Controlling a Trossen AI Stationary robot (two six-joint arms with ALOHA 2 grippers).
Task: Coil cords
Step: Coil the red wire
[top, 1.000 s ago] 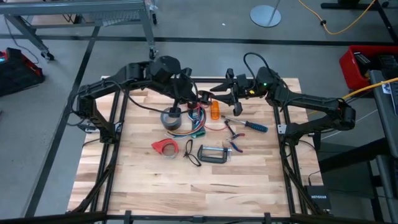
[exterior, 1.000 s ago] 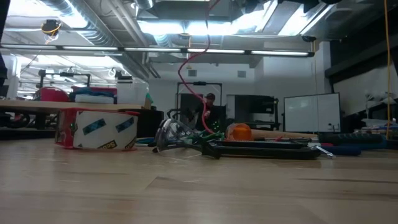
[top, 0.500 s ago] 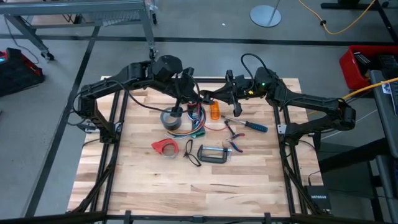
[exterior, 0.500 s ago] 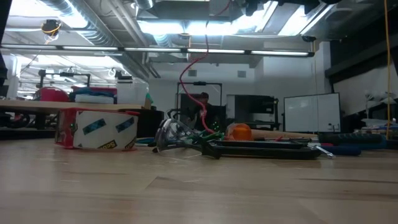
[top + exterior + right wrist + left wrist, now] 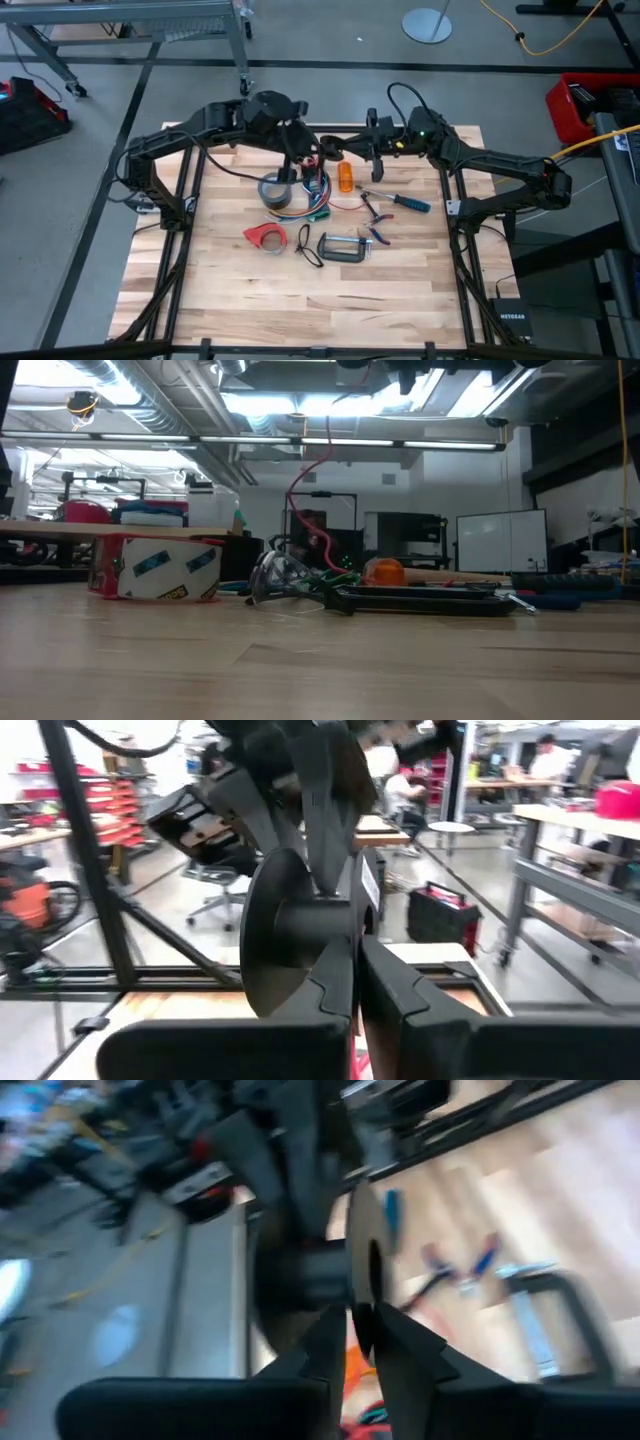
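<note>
Thin coloured cords bunched on the pale plank counter

Right gripper pinched shut, raised; left gripper raised over the cords, gap unclear.

Tangled multicoloured cords mid-worktop; grey tape roll left; metal C-clamp nearer the front edge; blue-handled screwdriver right.

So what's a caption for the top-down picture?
Both grippers meet above the cords at the table's far side.
</note>
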